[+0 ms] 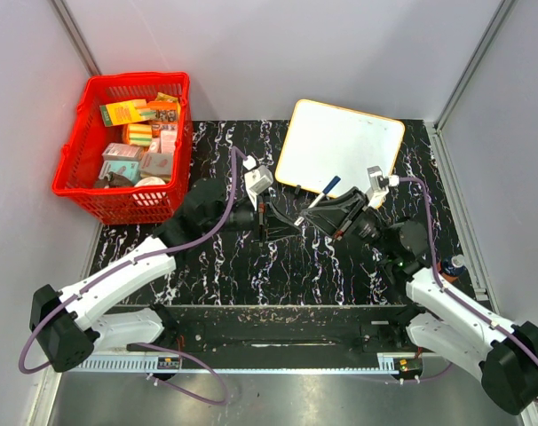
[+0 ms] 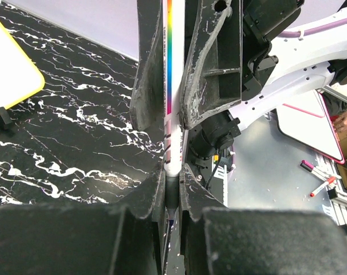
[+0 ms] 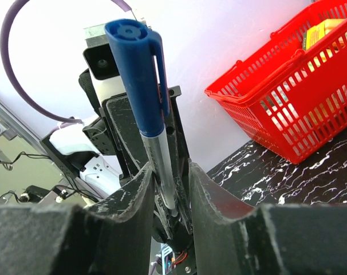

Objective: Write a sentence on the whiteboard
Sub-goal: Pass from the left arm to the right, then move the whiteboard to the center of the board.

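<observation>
Black marbled table [image 1: 251, 275]: left gripper [image 1: 287, 217] is clamping a marker [image 3: 140, 74]; right gripper's [image 3: 170, 172] narrow jaws are flanking it, grip unclear, whiteboard [image 1: 340, 142] just beyond.

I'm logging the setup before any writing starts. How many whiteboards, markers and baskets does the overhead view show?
whiteboard: 1
marker: 1
red basket: 1
Total: 3
</observation>
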Tool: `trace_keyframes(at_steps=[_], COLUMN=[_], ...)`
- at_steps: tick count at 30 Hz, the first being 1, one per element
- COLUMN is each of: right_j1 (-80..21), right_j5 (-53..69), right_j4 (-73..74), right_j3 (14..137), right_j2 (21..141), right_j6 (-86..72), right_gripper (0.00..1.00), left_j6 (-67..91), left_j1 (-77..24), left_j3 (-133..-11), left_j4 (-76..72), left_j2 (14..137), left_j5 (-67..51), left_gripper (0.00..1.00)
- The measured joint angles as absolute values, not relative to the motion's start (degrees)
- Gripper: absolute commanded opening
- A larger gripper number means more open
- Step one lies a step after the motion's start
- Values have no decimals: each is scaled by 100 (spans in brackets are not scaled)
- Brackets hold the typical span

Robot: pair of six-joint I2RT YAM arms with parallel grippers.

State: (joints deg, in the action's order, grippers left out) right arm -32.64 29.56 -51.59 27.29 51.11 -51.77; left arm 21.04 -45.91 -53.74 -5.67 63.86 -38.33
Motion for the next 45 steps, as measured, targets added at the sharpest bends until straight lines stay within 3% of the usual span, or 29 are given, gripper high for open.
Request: trace_keyframes(at_steps=[2, 4, 6, 9, 10, 11, 12, 15, 20, 31, 37, 45], right_j1=[-3264, -3264, -3264, -3264, -3264, -3264, -3264, -3264, -3264, -3264, -3264, -3264], right_j5=[2950, 2943, 2952, 2958, 2958, 2958, 2956, 2934, 2383, -148, -548, -340], right_j4=[-5271, -5365, -5461, -5520, -5546, -5566, -5572, -5568, -5384, -4023, -3334, -2611], right_j3=[2685, 2644, 2633, 2633, 2633, 2633, 2633, 2604, 2257, 1791, 2043, 2403], right_j2=[5107, 5096, 5089, 5096, 5103, 5103, 5103, 5068, 4495, 2477, 2241, 2233], right_j6=[-5207, -5251, -5266, -5264, -5262, -5262, -5262, -5273, -5201, -3924, -3280, -3100], right_gripper=[29, 17, 16, 0, 0, 0, 0, 0, 0, 0, 0, 0], left_j6=[2108, 2110, 2128, 2222, 2237, 2252, 2257, 2283, 2294, 2858, 2921, 2550], left_j1=[-4591, -4591, -4589, -4591, -4589, -4589, -4591, -4589, -4506, -3468, -3000, -2515], left_j3=[-5374, -5374, -5374, -5374, -5374, -5374, -5374, -5374, -5371, -5009, -5819, -8700], left_j4=[-589, -611, -620, -692, -705, -718, -727, -746, -742, -1396, -1437, -558], left_j2=[6386, 6386, 6386, 6386, 6386, 6386, 6386, 6386, 6372, 6453, 8418, 11480], left_j5=[-3844, -3846, -3854, -3881, -3883, -3885, -3887, -3892, -3903, -3833, -3782, -3275], left_gripper=[0, 0, 0, 0, 0, 7, 31, 76, 99, 99, 99, 99])
